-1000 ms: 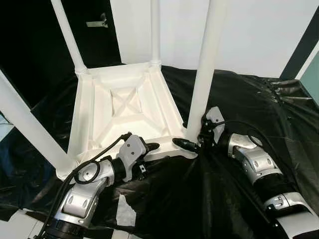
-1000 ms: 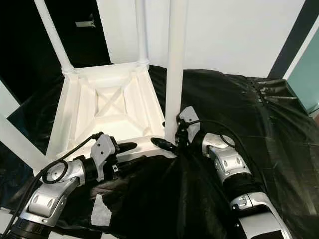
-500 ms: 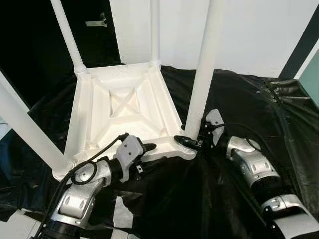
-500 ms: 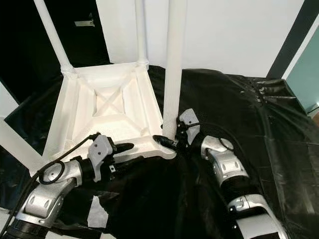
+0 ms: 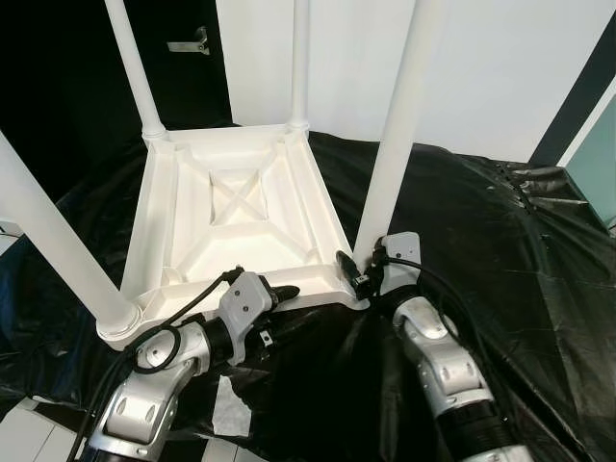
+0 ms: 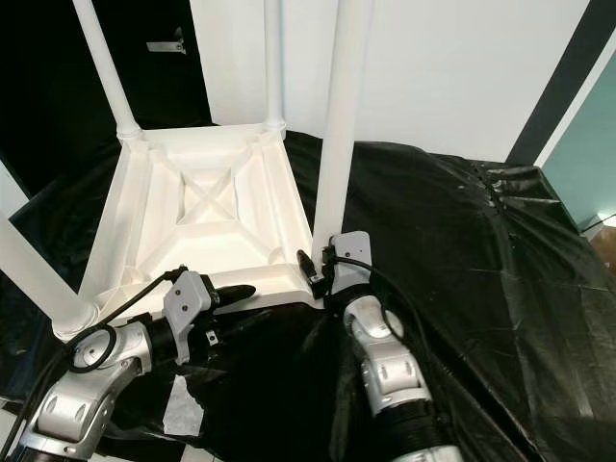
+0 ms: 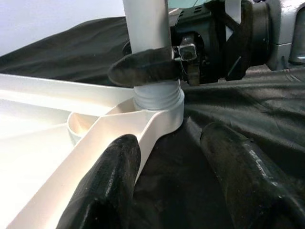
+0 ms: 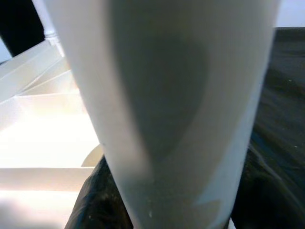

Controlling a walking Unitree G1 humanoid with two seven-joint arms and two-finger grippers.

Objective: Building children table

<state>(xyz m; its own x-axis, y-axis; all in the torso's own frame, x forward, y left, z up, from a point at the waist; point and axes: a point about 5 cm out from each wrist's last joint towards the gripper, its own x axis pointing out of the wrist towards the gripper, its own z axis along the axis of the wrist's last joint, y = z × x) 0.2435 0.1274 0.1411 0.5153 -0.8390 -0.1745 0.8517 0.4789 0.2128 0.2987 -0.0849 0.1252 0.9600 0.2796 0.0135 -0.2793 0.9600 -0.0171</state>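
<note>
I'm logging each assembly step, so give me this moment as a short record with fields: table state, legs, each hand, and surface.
table: white tabletop lying upside down, ribbed underside up
legs: four white legs standing upright at the corners
right hand: closed around the base of the near-right leg, just above its socket
left hand: fingers open, at the tabletop's near edge
surface: crumpled black sheet beneath the table
background: white wall

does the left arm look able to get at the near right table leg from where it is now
Probably yes. The left pincer sits open at the tabletop's near edge, with that edge running between it and the leg. But the right pincer already grips the leg's base, so only higher up is free.
</note>
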